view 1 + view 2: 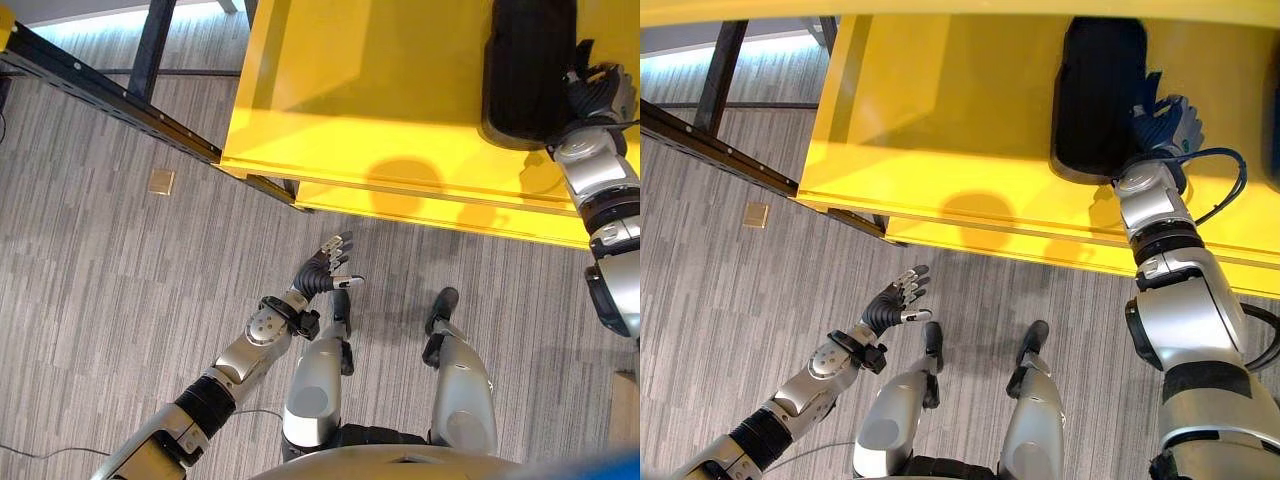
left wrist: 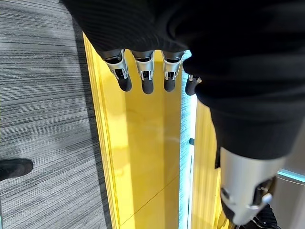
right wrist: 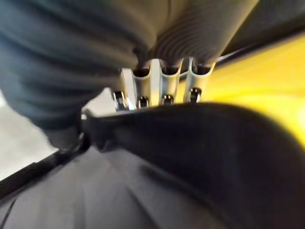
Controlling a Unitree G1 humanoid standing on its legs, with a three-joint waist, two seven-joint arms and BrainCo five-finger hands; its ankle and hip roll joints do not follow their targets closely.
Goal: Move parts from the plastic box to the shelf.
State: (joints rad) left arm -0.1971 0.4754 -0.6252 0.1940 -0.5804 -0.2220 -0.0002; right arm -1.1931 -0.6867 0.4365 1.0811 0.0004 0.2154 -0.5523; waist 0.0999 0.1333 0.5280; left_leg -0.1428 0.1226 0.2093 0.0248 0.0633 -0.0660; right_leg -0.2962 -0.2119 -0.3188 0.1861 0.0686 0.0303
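Right hand (image 1: 1162, 125) at black part (image 1: 1098, 95) on yellow shelf (image 1: 940, 130), fingertips hidden, grip unclear. Left hand (image 1: 325, 268) relaxed, holds nothing, above floor (image 1: 120, 280).

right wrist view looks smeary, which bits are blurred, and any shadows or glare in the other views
Right wrist view: the black part and the robot hand on it are soft and smeared, as is the yellow shelf. Eye views: crisp, with round shadows on the shelf's front edge. Left wrist view: sharp, with a bright bluish-white strip of light between the yellow surfaces beyond the left robot hand.
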